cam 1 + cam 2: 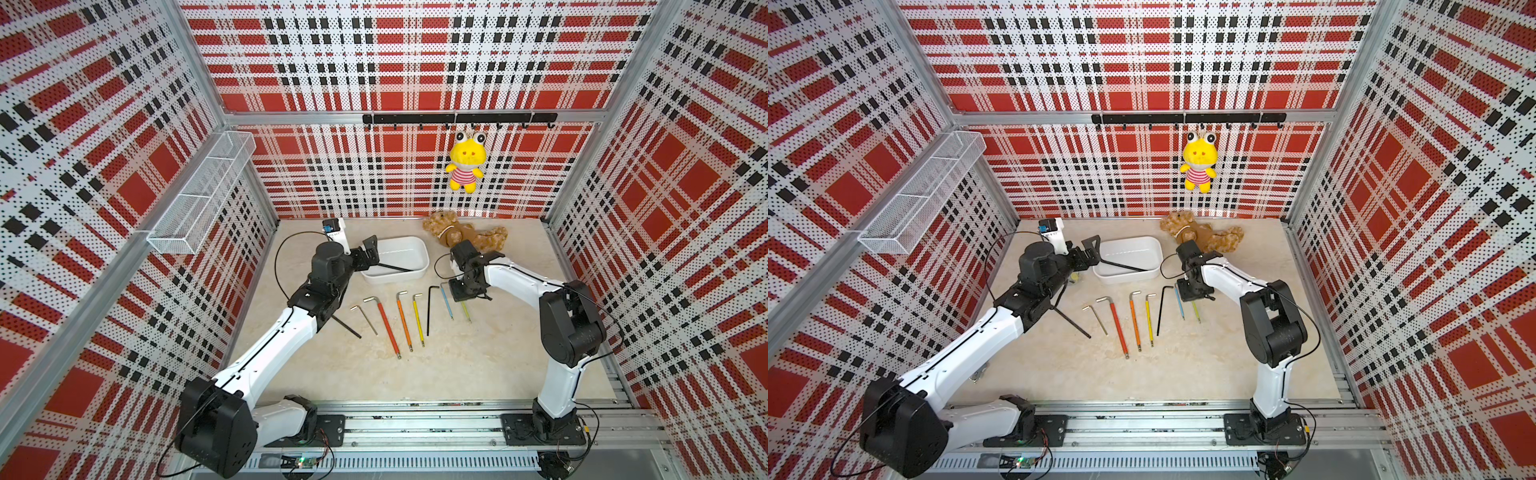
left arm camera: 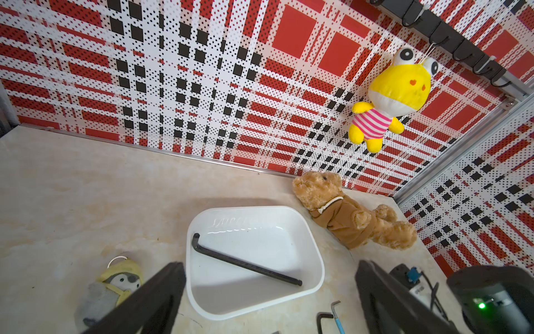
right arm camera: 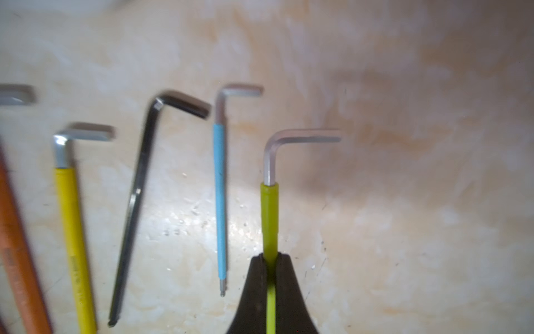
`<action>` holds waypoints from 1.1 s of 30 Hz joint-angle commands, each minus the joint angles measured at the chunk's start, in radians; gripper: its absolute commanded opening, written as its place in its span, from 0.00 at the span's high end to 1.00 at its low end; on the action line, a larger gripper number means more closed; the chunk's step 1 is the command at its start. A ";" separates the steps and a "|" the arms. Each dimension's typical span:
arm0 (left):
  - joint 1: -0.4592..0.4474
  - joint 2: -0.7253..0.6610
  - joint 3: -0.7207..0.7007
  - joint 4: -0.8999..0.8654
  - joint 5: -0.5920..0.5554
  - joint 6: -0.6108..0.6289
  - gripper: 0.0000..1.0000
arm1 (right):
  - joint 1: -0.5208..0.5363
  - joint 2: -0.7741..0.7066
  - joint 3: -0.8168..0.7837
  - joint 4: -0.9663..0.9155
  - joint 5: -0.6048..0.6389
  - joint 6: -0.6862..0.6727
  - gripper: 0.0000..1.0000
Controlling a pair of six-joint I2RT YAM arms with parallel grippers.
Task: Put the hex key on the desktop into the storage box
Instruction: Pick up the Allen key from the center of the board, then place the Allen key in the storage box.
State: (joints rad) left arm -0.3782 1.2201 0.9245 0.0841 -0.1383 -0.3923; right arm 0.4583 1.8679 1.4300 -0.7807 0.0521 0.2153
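We are looking down on a cream tabletop (image 1: 478, 365) inside a plaid-walled cell, where two robot arms are working along a row of hex keys. We are judging the task to be in its early part.

One black hex key (image 2: 245, 264) is lying slantwise on the floor of the white storage box (image 1: 399, 277), which is sitting toward the back of the tabletop. The left claw (image 1: 369, 250) is hovering just beside the box's left end, its jaws standing wide apart with nothing between them.

The right claw (image 3: 270, 257) is reaching down at the right end of the row. Its jaws are pinched tight around the shaft of a lime-green hex key (image 3: 269, 214), whose bent end is pointing away from the claw. We are not able to tell whether this key is off the tabletop yet or resting on it. Either way it is sitting apart from the box, so lifting it and carrying it over the rim are the steps remaining for it.

Seven more keys are lying on the tabletop:
- a blue key (image 3: 219, 202) just beside the held one
- a second black key (image 3: 135, 202)
- a yellow key (image 1: 418, 320)
- an orange key (image 1: 404, 324)
- a red key (image 1: 387, 328)
- a small silver key (image 1: 368, 318)
- a thin black key (image 1: 347, 326) partly hidden beneath the left arm

By our count, one key is stored, one is in hand, and seven are waiting.
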 commanded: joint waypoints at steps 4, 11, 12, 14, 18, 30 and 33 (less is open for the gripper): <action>0.025 -0.050 0.008 0.021 0.007 0.009 0.01 | 0.080 -0.034 0.220 0.126 0.002 -0.385 1.00; 0.057 -0.106 -0.033 0.011 0.006 0.006 0.01 | 0.124 0.124 0.354 0.344 -0.220 -0.653 1.00; 0.061 -0.111 -0.038 0.011 0.006 0.004 0.01 | 0.130 0.170 0.399 0.339 -0.245 -0.667 1.00; 0.070 -0.117 -0.039 0.011 0.013 0.004 0.01 | 0.143 0.261 0.488 0.326 -0.268 -0.695 1.00; 0.080 -0.128 -0.036 0.000 0.019 0.007 0.01 | 0.166 0.398 0.620 0.316 -0.290 -0.742 1.00; 0.123 -0.165 -0.076 -0.014 0.038 0.013 0.01 | 0.171 0.641 0.902 0.166 -0.248 -0.756 1.00; 0.159 -0.157 -0.079 -0.011 0.048 0.013 0.01 | 0.171 0.653 0.893 0.158 -0.238 -0.740 1.00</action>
State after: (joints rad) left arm -0.2420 1.0695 0.8577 0.0734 -0.1089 -0.3916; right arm 0.6235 2.4893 2.3104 -0.5861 -0.1970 -0.5339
